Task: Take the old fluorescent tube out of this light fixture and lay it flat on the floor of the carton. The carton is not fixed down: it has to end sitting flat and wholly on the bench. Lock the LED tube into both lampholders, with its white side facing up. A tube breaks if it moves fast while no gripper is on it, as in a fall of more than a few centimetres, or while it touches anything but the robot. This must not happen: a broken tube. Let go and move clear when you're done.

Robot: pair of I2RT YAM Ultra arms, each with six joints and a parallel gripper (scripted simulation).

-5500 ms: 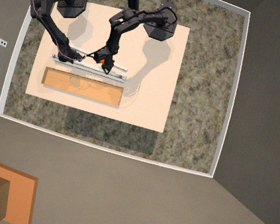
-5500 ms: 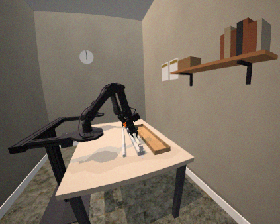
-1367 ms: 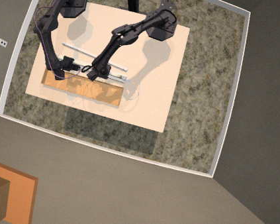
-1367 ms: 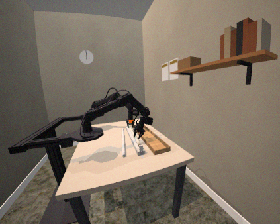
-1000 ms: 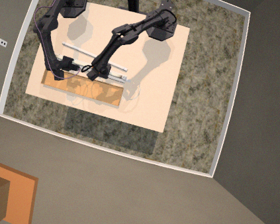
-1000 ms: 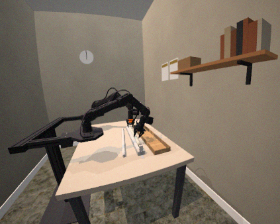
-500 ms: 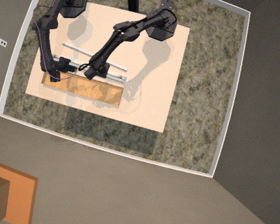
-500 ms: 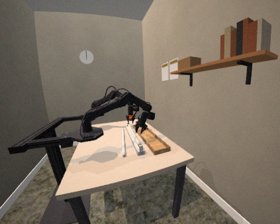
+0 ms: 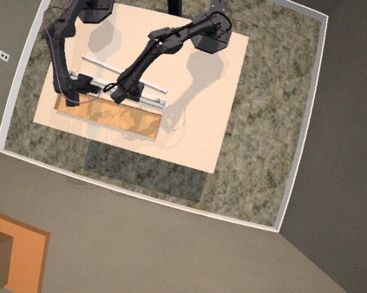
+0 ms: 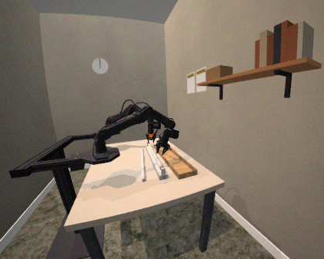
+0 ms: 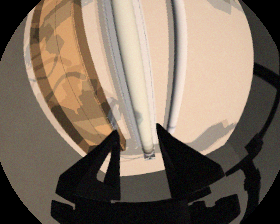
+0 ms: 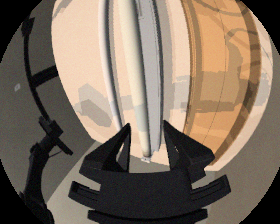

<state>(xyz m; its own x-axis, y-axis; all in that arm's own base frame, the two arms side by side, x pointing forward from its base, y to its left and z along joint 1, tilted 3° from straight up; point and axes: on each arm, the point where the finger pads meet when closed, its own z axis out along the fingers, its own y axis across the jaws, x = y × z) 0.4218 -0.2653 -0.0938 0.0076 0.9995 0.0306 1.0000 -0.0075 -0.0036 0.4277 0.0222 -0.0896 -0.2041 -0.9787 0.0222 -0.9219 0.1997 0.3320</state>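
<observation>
The old tube (image 11: 133, 60) (image 12: 133, 65) is cream. It lies along the grey light fixture (image 9: 159, 103) (image 10: 159, 168) (image 11: 114, 60) (image 12: 153, 75). My left gripper (image 9: 124, 93) (image 10: 148, 143) (image 11: 136, 130) is open. It hangs well above the tube. My right gripper (image 9: 85, 84) (image 10: 160, 150) (image 12: 146, 124) is also open and hangs well above the tube further along. Neither gripper touches the tube. The LED tube (image 9: 101, 65) (image 10: 143, 165) (image 11: 178, 60) (image 12: 109, 65) lies on the bench beside the fixture. The open brown carton (image 9: 135, 126) (image 10: 181, 168) (image 11: 56, 75) (image 12: 216, 75) lies flat along the fixture's other side.
The bench (image 9: 205, 130) (image 10: 142, 199) carries the fixture, the LED tube and the carton side by side. The carton sits close to the bench's long edge, away from the arm bases. Both arms reach across the LED tube to the fixture.
</observation>
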